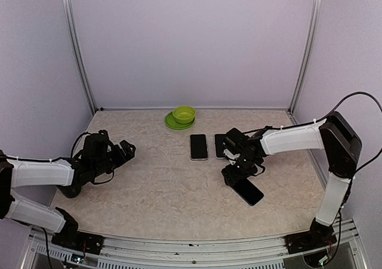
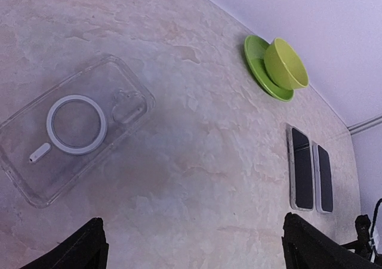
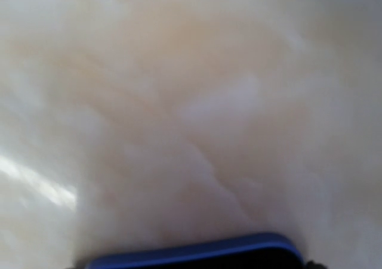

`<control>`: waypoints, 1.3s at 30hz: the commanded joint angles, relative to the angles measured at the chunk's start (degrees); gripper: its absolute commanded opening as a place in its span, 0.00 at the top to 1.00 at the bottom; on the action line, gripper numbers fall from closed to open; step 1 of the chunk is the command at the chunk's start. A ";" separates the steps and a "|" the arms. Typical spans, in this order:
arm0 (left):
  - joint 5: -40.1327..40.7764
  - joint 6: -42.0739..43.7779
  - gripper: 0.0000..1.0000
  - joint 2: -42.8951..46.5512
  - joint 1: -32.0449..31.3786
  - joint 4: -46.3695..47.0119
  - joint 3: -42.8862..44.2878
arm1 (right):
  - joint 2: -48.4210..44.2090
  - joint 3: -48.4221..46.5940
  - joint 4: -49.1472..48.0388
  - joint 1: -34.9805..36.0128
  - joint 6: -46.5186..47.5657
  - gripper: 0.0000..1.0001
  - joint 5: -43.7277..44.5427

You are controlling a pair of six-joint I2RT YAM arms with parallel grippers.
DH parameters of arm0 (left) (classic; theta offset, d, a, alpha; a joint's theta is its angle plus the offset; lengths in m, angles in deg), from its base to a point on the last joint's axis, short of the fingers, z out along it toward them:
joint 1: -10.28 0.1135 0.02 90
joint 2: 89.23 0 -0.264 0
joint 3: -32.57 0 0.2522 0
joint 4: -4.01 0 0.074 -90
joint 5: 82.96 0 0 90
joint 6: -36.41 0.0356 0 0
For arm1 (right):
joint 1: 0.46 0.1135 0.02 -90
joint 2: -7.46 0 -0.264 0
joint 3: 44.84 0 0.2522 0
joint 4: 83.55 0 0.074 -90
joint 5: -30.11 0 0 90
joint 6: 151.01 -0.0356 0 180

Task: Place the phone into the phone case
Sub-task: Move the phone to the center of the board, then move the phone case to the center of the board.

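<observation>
The clear phone case [image 2: 71, 129], with a white ring on its back, lies flat on the table, ahead and to the left of my left gripper [image 2: 200, 245]. That gripper [image 1: 126, 150] hovers wide open with nothing between its fingers. A dark phone [image 1: 248, 191] with a blue edge [image 3: 191, 258] lies at the right of the table. My right gripper [image 1: 237, 175] is down on the phone's far end, and the phone fills the gap between its jaws. The right fingers themselves do not show in the blurred right wrist view.
Two more dark phones [image 1: 199, 147] [image 1: 221, 145] lie side by side mid-table, also seen as phones [image 2: 300, 167] [image 2: 324, 178] from the left wrist. A green bowl [image 1: 184, 113] on a green plate [image 1: 172, 123] stands at the back by the wall.
</observation>
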 commanded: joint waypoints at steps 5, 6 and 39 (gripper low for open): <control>4.74 2.05 0.01 -2.74 3.52 -1.11 2.94 | 0.31 -1.41 0.94 3.39 1.64 0.17 0.38; 5.06 2.75 0.01 -3.29 3.68 -1.16 3.39 | -0.51 -1.27 0.93 3.61 1.55 0.16 0.26; -4.47 6.27 0.01 -21.47 8.44 2.00 7.67 | -14.78 3.35 3.17 6.90 -3.40 0.07 2.16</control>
